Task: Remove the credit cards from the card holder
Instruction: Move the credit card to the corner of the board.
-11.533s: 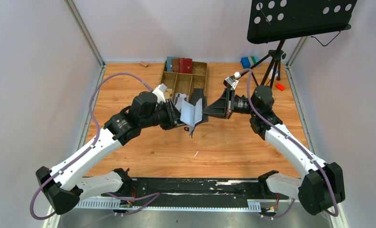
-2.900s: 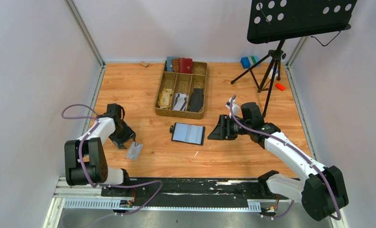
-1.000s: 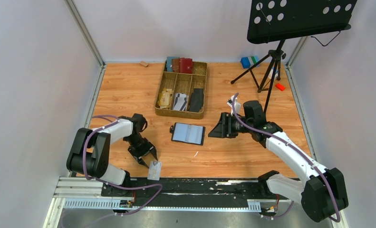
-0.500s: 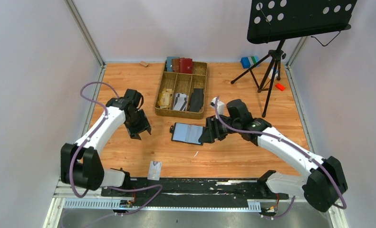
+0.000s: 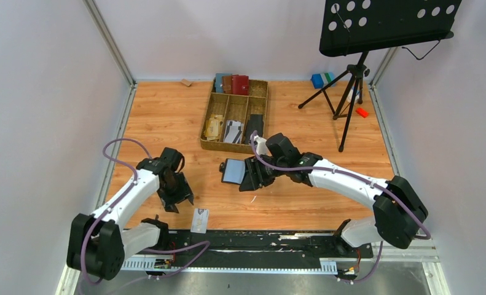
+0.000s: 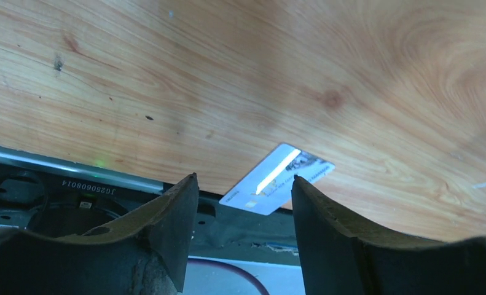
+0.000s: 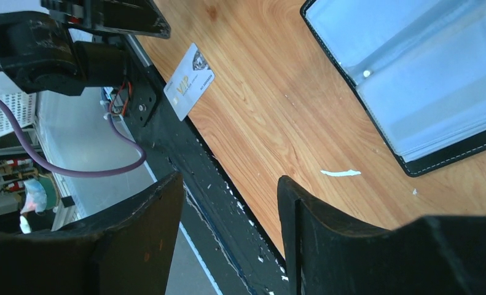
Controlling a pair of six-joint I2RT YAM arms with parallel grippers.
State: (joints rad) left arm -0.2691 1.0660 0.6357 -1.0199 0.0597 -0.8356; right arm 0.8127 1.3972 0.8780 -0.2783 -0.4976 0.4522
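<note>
Since your right gripper hangs part-open and empty, settle it on the card holder — pin its cover flat first.

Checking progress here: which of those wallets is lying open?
The black card holder on the table, grey-blue pages showing. The blue, brown and red wallets stand closed at the basket's back.

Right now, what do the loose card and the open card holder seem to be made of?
The card looks like thin glossy plastic: a bright glare streak crosses its face. The card holder seems black leather or imitation, matte, with pale stitching along its edge; its inner sleeves look like soft translucent plastic with a faint sheen.
</note>
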